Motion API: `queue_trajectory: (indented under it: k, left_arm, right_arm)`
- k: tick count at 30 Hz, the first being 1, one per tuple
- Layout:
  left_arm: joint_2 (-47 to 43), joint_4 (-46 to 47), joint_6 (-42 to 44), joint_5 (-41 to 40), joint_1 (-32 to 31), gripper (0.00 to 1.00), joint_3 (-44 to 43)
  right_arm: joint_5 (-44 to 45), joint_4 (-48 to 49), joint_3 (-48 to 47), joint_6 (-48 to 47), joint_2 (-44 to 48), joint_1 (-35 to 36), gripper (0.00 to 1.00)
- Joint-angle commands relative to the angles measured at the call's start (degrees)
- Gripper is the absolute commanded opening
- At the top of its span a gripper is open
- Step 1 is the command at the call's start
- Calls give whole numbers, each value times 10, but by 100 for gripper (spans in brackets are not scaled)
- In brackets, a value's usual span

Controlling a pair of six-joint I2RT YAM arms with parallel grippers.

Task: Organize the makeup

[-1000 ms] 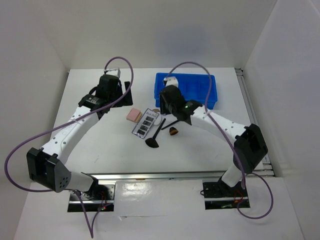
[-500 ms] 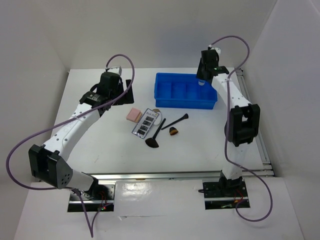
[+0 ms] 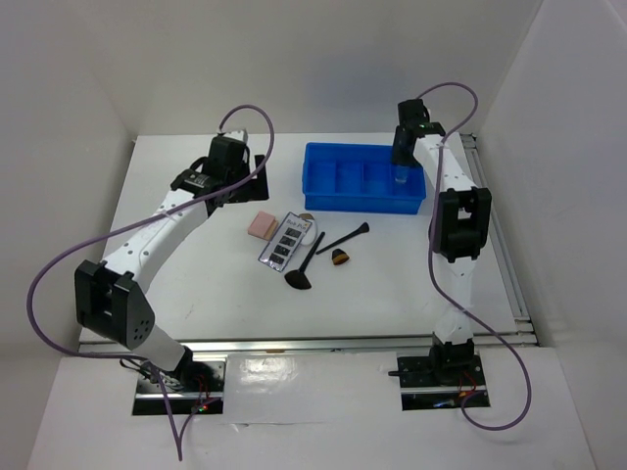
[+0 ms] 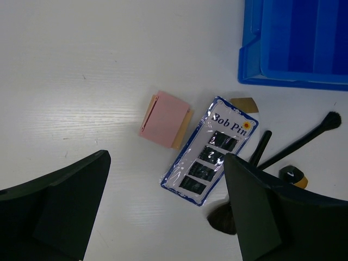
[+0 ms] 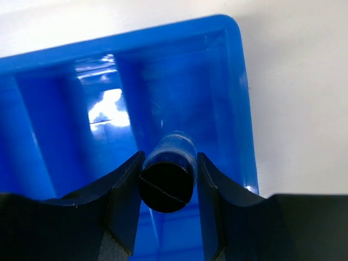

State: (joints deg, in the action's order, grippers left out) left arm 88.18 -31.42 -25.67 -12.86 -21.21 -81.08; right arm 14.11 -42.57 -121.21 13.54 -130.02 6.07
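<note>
My right gripper [image 5: 168, 159] is shut on a small round makeup piece [image 5: 167, 184] with a black end, held over the rightmost compartment of the blue bin [image 5: 246, 109]; the right gripper [image 3: 402, 174] is at the bin's right end. My left gripper [image 4: 167, 157] stands open above the table, apart from the makeup below it: a pink sponge [image 4: 165, 119], a flat card of black bobby pins, two thin black brushes [image 4: 304, 142] crossing each other, and a stubby orange-brown brush [image 4: 293, 176]. The sponge [image 3: 262, 223], card [image 3: 285, 241] and brushes [image 3: 348, 237] lie mid-table.
The blue bin [image 3: 323, 191] stands at the back, right of centre, its compartments showing only blue. A small brown scrap [image 4: 243, 104] lies between card and bin. White walls close the table on three sides; a metal rail [image 3: 505, 264] runs along the right edge.
My right arm swung from over the table's middle to the bin's right end with the round piece in its grip. My left arm shifted slightly to the right.
</note>
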Motion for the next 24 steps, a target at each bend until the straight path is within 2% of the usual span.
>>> queue_trajectory:
  k: [1, 3, 5, 6, 7, 8, 14, 20, 21, 22, 23, 24]
  left_arm:
    - [10, 2, 3, 10, -1, 100, -30]
    - [10, 2, 3, 16, -1, 100, -30]
    - [10, 2, 3, 16, -1, 100, -30]
    - [10, 2, 3, 16, -1, 100, -36]
    - [10, 2, 3, 16, -1, 100, -36]
    - [10, 2, 3, 16, -1, 100, -36]
    - [10, 2, 3, 21, -1, 100, -36]
    - [10, -3, 3, 21, -1, 100, -41]
    - [15, -3, 8, 21, -1, 100, -41]
    - [16, -8, 8, 21, -1, 100, -41]
    - [16, -8, 8, 21, -1, 100, -41]
    - [16, -8, 8, 21, -1, 100, -46]
  right_arm:
    - [-15, -30, -35, -8, -8, -10, 29]
    - [-15, -36, -35, -8, -9, -15, 34]
    - [-22, -36, -35, -8, -9, -15, 33]
    - [-28, -25, -26, -8, -2, -15, 27]
    - [-28, -19, -20, -8, 5, -15, 12]
    - [-28, -19, -20, -8, 12, -15, 10]
    - [-36, -81, -65, -21, 19, -15, 12]
    - [-55, -143, -134, -33, -37, -20, 12]
    - [-55, -143, -140, -33, -48, -20, 14]
    - [-64, -148, -149, -33, -54, -20, 30]
    - [-71, -148, -160, -33, -62, -20, 57]
    - [-78, -148, -183, -28, -75, -25, 71]
